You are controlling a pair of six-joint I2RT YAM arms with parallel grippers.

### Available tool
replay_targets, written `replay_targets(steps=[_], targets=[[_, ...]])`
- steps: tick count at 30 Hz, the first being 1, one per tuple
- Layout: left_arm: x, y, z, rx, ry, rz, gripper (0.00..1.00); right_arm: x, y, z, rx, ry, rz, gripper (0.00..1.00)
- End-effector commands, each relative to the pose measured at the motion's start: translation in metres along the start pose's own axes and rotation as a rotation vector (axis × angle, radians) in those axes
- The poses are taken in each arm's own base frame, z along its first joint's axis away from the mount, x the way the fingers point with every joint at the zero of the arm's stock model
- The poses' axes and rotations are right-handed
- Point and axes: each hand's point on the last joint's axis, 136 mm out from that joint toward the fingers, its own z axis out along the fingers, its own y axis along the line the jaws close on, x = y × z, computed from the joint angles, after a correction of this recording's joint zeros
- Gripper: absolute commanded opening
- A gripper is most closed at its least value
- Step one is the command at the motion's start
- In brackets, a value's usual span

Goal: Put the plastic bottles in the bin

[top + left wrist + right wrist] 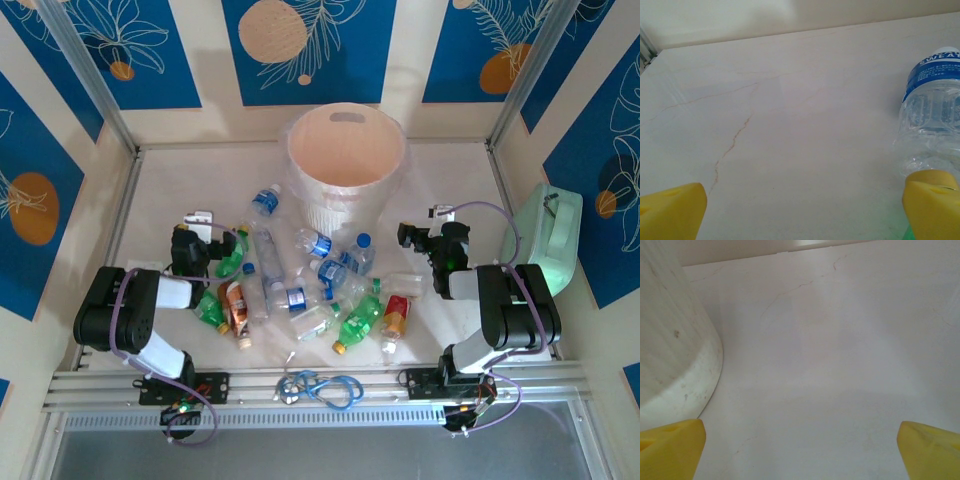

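I see pale veined table [450, 180] w/ bin [345, 205] upright at far centre, plastic bottles [295, 297] lying scattered btwn bin & near edge, mint-green case [552, 235] at right side.

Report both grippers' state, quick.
Left gripper: open, holding nothing.
Right gripper: open, holding nothing.

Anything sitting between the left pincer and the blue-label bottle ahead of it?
Yes, a green bottle's yellow cap. The left pincer is open over bare table, and the clear blue-label bottle lies just ahead, next to one finger, with the cap in between.
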Motion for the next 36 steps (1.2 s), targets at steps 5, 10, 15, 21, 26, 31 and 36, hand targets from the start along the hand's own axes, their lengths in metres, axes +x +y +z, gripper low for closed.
replay_targets(steps=[5, 10, 15, 21, 26, 31, 36], targets=[[-0.001, 0.001, 0.002, 0.007, 0.005, 0.004, 1.00, -0.015, 0.004, 0.001, -0.023, -0.042, -0.021, 0.99], [-0.005, 0.004, 0.002, -0.005, -0.003, 0.005, 1.00, -0.023, 0.002, -0.001, -0.004, -0.065, -0.013, 0.99], [-0.074, 0.039, -0.020, -0.192, 0.053, -0.102, 1.00, -0.102, -0.026, -0.056, 0.312, 0.181, 0.339, 0.99], [-0.141, 0.020, -0.070, -0.073, 0.089, -0.439, 0.95, -0.081, -0.032, -0.109, 0.331, 0.420, 0.743, 0.99], [-0.125, -0.028, -0.099, 0.097, 0.216, -0.471, 0.88, -0.074, 0.017, -0.165, 0.342, 0.476, 0.513, 0.96], [-0.110, -0.073, -0.127, 0.220, 0.309, -0.454, 0.83, -0.067, 0.085, -0.196, 0.260, 0.571, 0.239, 0.90], [-0.109, -0.110, -0.139, 0.296, 0.354, -0.444, 0.83, -0.045, 0.143, -0.199, 0.174, 0.631, 0.058, 0.87]])
